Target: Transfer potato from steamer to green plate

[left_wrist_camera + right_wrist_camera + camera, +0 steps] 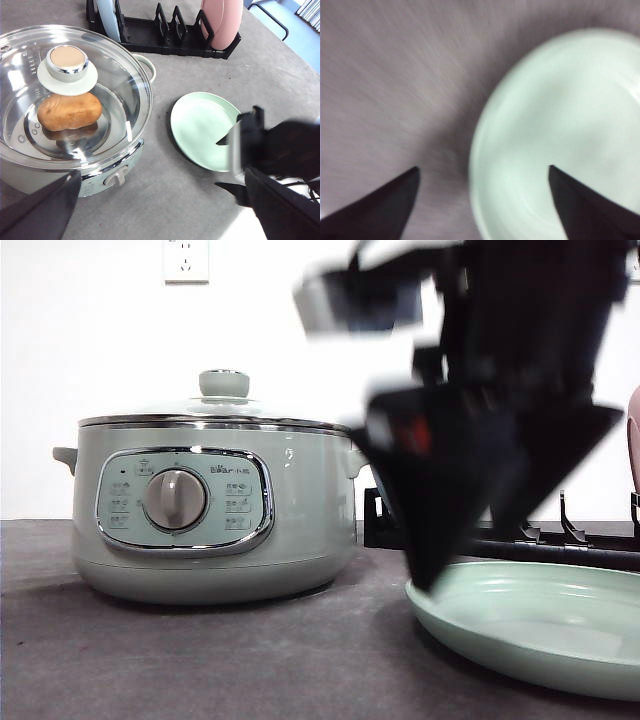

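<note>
potato (pixel 69 112) lies sideways under the steamer's (pixel 200 510) closed glass lid (pixel 65 95), nearer the left arm, while the right gripper (pixel 482 172), jaws apart, hovers over the green plate (pixel 202 129).

- The right gripper (pixel 470 440) is smeared by motion blur and hides the green plate (pixel 560 640) at its near rim.
- The steamer (pixel 75 125) is cut off by the picture's edge.

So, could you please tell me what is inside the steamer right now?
Through the glass lid the steamer holds one potato, lying on the inner tray. The lid's knob covers part of the interior behind it.
</note>
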You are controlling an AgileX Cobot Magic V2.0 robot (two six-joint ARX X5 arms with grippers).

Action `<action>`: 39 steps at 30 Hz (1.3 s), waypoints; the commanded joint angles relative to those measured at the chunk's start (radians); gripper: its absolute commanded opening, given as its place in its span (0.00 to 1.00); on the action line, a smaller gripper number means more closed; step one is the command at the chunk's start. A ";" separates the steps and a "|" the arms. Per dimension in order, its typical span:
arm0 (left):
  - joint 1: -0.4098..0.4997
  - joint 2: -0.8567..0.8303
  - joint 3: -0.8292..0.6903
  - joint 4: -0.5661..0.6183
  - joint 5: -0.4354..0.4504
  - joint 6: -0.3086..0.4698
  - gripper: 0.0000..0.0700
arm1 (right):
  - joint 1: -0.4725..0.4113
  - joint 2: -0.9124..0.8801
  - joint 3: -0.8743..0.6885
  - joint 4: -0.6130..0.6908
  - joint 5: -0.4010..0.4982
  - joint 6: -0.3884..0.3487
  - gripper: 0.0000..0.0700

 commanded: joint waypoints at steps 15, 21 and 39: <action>-0.005 0.013 0.023 0.011 0.006 0.022 0.96 | -0.066 -0.349 0.122 0.062 -0.181 0.038 0.92; -0.005 0.013 0.023 0.010 0.006 0.021 0.96 | -0.177 -0.467 0.127 0.049 -0.236 0.001 0.92; -0.005 0.013 0.023 0.011 0.006 0.022 0.96 | -0.588 -0.693 0.126 -0.123 -0.411 -0.098 0.92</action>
